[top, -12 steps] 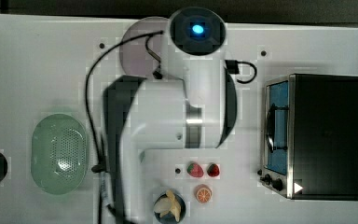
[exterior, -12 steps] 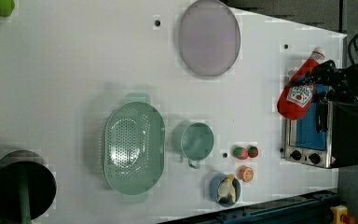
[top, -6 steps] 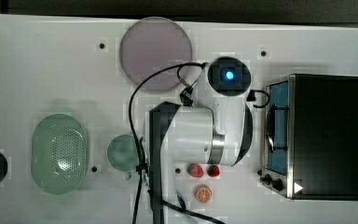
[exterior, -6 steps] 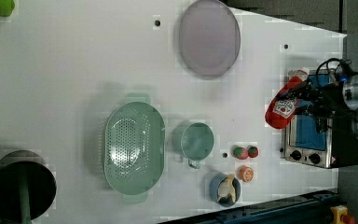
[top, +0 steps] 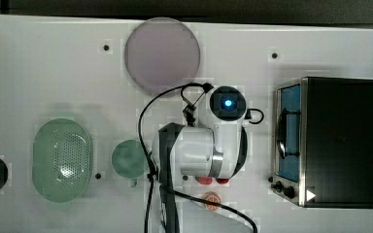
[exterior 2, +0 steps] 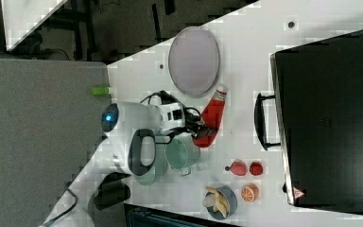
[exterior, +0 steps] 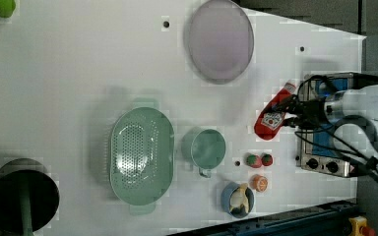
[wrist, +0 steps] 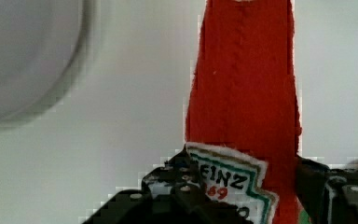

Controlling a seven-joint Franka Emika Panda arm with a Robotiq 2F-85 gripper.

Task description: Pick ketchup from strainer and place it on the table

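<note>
- Gripper (exterior: 288,109) closed on the ketchup (exterior: 271,115), jaws clamped on either side of the labelled lower body in the wrist view.
- Ketchup (exterior 2: 211,118) held tilted, white cap toward the grey-lilac plate (exterior: 219,39), red base toward the green cup (exterior: 205,147); whether touching the table (exterior: 78,64) could not be told.
- Bottle located between the plate and the two strawberries (exterior: 259,160), just beside the toaster oven (exterior: 325,147) in the left view.
- Strainer (exterior: 141,155) left without the bottle, well apart, on the left view's left beyond the cup.
- Orange half (exterior: 260,182) and blue bowl with banana (exterior: 238,199) seen near the strawberries.
- Arm (top: 209,145) covering the bottle in the top view.
</note>
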